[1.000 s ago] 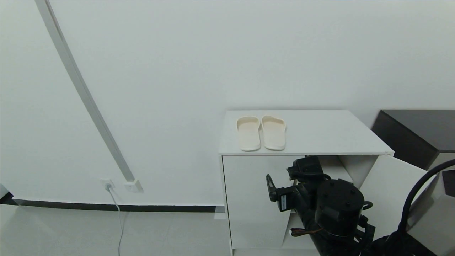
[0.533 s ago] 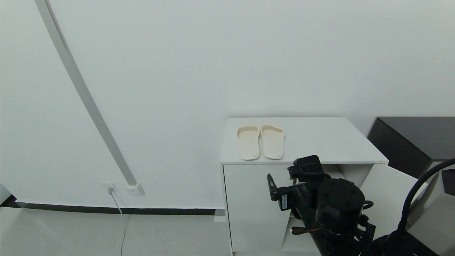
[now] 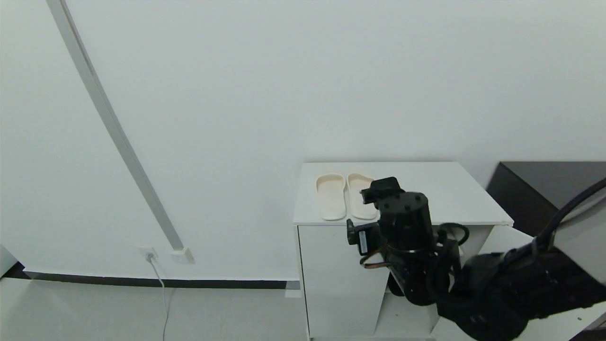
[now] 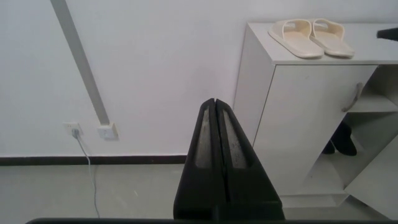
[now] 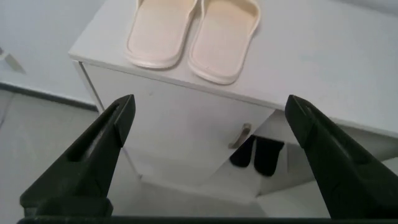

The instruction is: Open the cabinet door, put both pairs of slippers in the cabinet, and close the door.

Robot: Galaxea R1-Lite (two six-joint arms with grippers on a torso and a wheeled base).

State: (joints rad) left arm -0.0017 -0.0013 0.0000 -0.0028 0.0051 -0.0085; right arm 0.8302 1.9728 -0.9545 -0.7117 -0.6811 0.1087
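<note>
A pair of cream slippers (image 3: 343, 196) lies side by side on the left part of the white cabinet's top (image 3: 426, 189). My right arm (image 3: 402, 213) is raised in front of the cabinet at top height, just right of that pair. The right gripper (image 5: 210, 106) is open and holds nothing, with the cream slippers (image 5: 193, 31) just beyond its fingertips. A black pair of slippers (image 5: 258, 155) stands inside the open right compartment, beside the left door's handle (image 5: 239, 135). My left gripper (image 4: 216, 124) is shut and empty, well to the left of the cabinet (image 4: 298, 124).
The cabinet's right door (image 3: 494, 237) stands swung open; the left door (image 3: 341, 279) is closed. A dark cabinet (image 3: 549, 184) stands at the right. On the left are a slanted wall conduit (image 3: 109, 118), a socket with a cable (image 3: 151, 258), and bare floor.
My right arm moved a little, staying at about cabinet-top height, close to the cream slippers. The head camera shifted, so the cabinet sits lower in the picture.
</note>
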